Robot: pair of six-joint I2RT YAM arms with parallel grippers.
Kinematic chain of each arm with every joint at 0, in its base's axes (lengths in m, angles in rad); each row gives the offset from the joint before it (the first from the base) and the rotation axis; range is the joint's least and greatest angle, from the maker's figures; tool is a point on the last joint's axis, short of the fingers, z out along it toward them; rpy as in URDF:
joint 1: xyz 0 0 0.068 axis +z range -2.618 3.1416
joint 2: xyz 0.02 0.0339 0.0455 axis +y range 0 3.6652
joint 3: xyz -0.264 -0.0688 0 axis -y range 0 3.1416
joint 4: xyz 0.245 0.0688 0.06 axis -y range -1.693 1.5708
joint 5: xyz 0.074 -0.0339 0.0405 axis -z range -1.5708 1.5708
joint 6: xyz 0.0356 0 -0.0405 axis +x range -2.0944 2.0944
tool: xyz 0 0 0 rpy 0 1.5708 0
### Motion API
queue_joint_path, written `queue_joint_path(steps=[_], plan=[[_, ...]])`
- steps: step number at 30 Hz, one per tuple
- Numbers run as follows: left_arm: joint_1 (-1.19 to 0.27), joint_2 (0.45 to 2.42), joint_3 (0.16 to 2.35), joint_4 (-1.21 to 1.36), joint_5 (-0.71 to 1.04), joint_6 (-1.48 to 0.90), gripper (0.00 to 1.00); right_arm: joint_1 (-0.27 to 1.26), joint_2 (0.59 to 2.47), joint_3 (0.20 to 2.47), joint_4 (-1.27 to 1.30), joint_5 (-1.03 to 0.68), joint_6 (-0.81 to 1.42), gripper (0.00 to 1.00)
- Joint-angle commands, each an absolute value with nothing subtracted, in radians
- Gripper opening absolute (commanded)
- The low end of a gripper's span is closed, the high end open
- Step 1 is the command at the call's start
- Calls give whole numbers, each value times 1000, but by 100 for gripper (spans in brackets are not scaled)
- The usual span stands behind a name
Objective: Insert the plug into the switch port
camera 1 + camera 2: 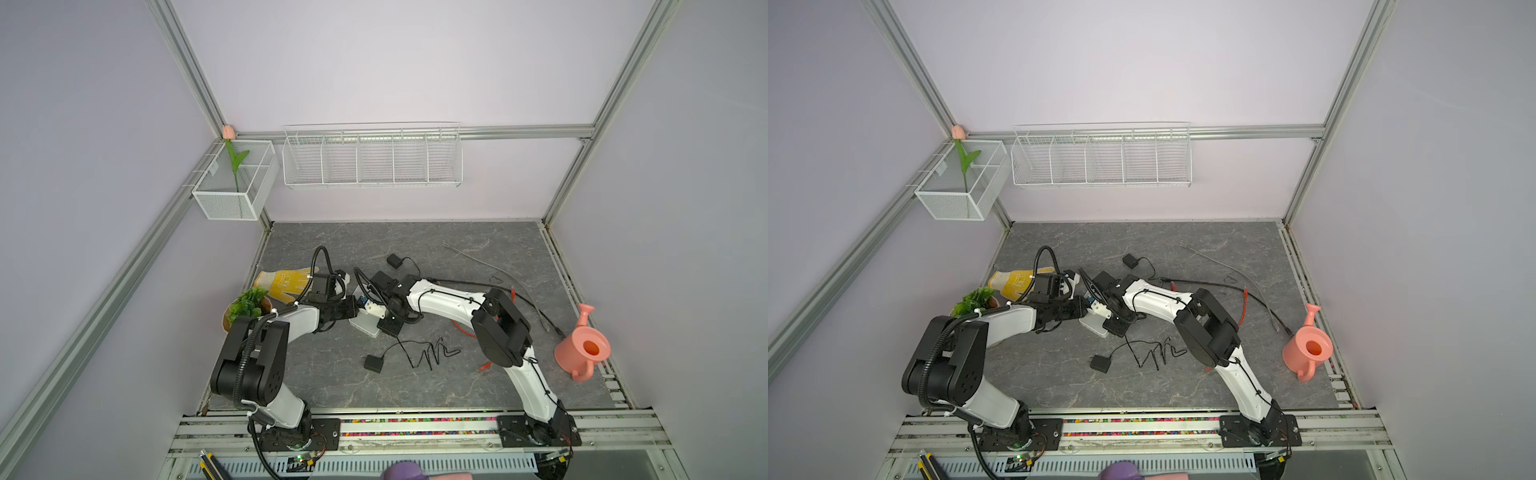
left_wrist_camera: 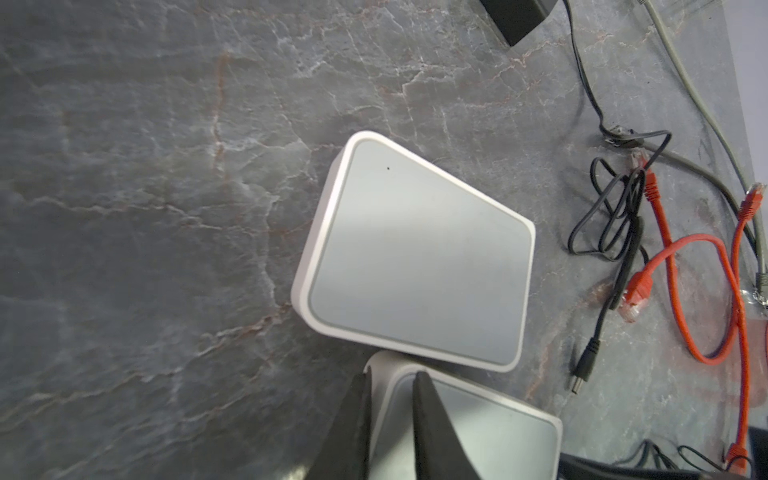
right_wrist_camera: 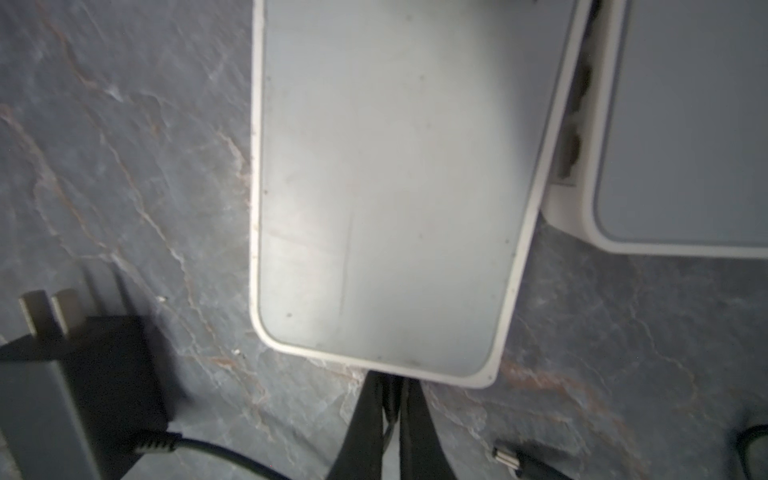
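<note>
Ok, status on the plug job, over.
Left gripper part open around switch edge. Right gripper shut on black cable at its rim. Plug hidden, seating unclear. Second switch alongside.

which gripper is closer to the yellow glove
Left. The left gripper, part open around a white switch, is close beside the yellow glove; the right gripper is farther, facing it from the opposite side.

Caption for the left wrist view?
Left gripper straddles the near switch's edge; second switch and orange cable lie nearby.

Closed right end effector (image 3: 390, 384) abuts white switch (image 3: 374, 187).
</note>
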State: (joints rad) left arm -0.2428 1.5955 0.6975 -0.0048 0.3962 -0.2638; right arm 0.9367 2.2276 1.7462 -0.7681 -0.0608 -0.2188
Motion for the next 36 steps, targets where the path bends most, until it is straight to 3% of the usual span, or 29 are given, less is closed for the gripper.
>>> queue_joint_path(steps=[1, 36], plan=[[-313, 1617, 699, -86, 563, -256, 21, 939, 2205, 1757, -386, -101, -212, 6], [-329, 1651, 720, -104, 586, -249, 18, 936, 2150, 1730, -380, -107, -221, 7]])
